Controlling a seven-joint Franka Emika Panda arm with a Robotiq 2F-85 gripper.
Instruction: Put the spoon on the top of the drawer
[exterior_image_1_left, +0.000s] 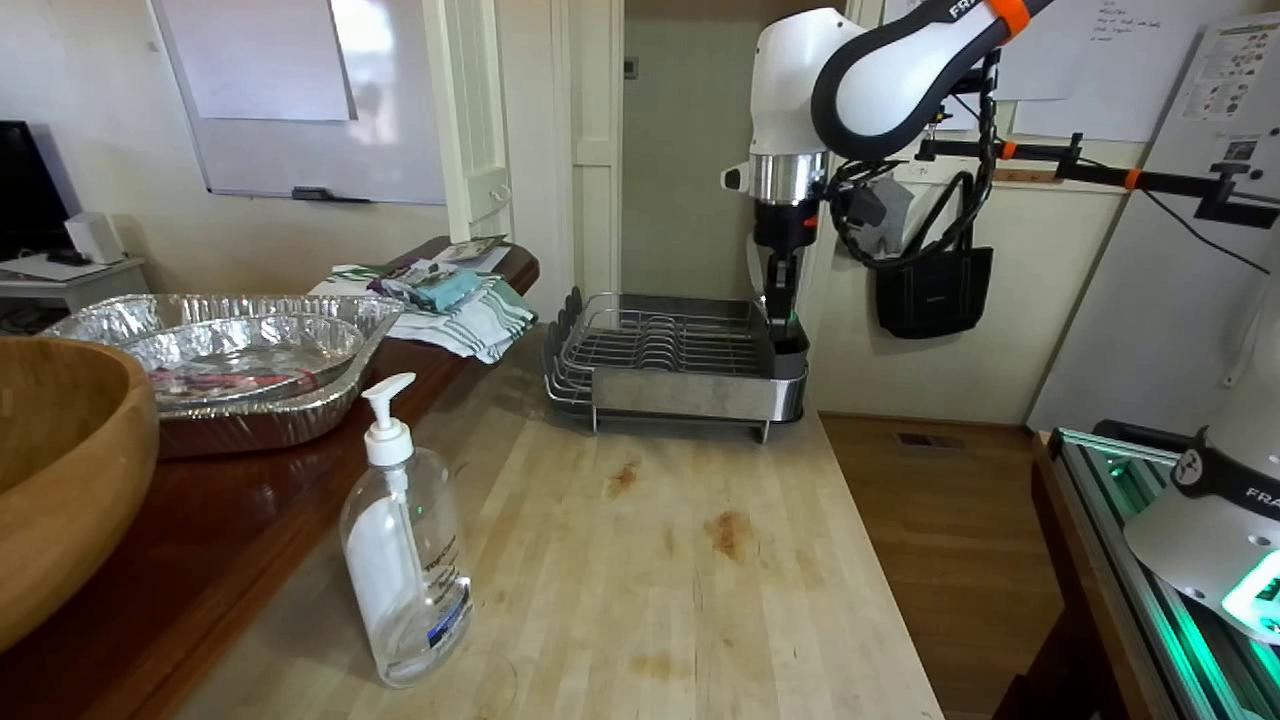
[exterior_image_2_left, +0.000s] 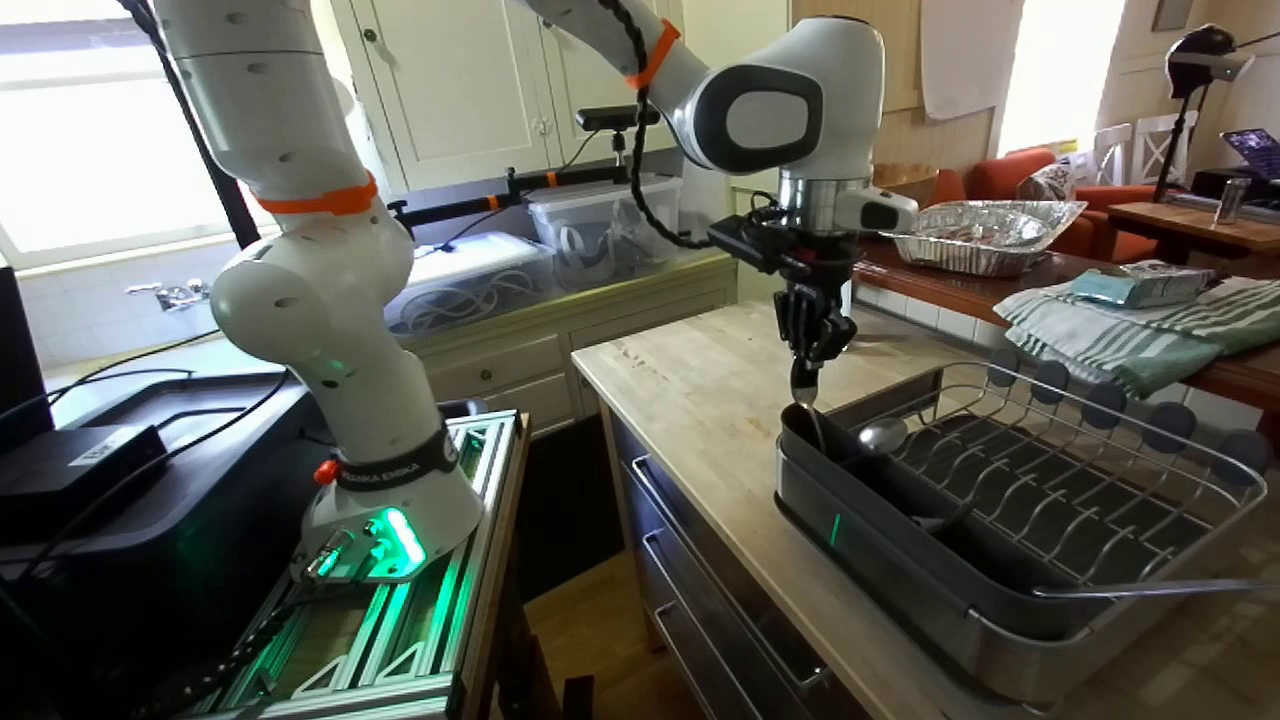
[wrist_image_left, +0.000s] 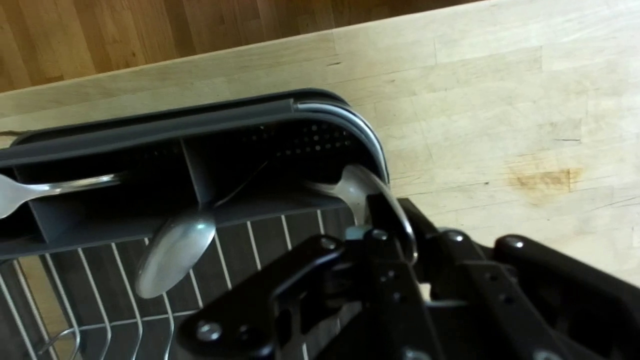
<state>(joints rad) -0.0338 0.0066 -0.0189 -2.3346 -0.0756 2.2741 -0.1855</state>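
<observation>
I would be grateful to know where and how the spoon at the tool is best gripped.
Best by the bowl of the spoon, I'd judge, from above: it sits bowl-up, its handle hidden down in the holder. The thin bowl suits a pinch across front and back, as the tool appears to have it.

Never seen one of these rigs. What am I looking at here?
A jointed white robot arm with black trim ends in a black two-fingered claw. Two pictures are exterior views, from cameras outside the robot; the wrist view looks down past the claw. On the pale wooden countertop stand a clear bottle with a white pump and a silver wire dish rack. The claw grips the head of a silver metal spoon, whose handle dips into the rack's dark grey cutlery holder. Another silver spoon leans there.
</observation>
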